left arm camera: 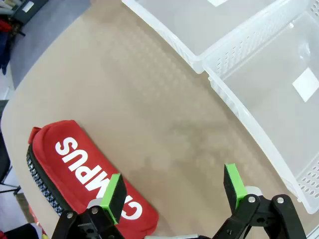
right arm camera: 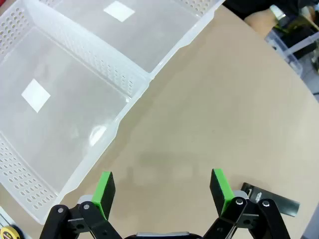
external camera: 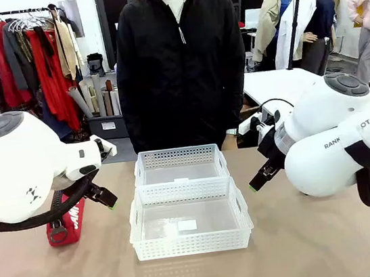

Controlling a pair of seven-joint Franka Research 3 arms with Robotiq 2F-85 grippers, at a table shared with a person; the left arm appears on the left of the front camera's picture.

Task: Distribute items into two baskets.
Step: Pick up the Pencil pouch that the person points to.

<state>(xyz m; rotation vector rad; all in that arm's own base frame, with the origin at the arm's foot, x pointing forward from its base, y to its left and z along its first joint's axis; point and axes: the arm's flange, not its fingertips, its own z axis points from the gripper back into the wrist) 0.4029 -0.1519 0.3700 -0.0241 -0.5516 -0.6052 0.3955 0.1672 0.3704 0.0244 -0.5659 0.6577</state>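
Front view, nearest first: the bare brown bench (external camera: pixel 321 243) carries the near basket (external camera: pixel 190 228), white and lattice-sided, with nothing inside but a small white label on its floor. Touching it end to end behind is the far basket (external camera: pixel 180 165), which also holds no item.

Left of the near basket lies the red pouch (external camera: pixel 66 222), flat on the bench and partly hidden by the left arm's elbow. That arm bends in from the left, its wrist angled down and inward, so the left gripper (external camera: pixel 103 193) hangs above the bench between the pouch and the baskets. In the left wrist view its jaws are spread wide with nothing between them; one green pad overlaps the end of the "CAMPUS" lettering, and I cannot tell whether it touches the fabric.

The right arm mirrors this pose from the right, its right gripper (external camera: pixel 261 176) tilted down toward the baskets. In the right wrist view its jaws are also fully apart and grip nothing, over bare bench beside the basket rims. The black stapler (right arm camera: pixel 274 200) lies on the bench just behind one finger, partly hidden.

At the far edge a person (external camera: pixel 181 57) in a black jacket stands upright, facing the baskets.
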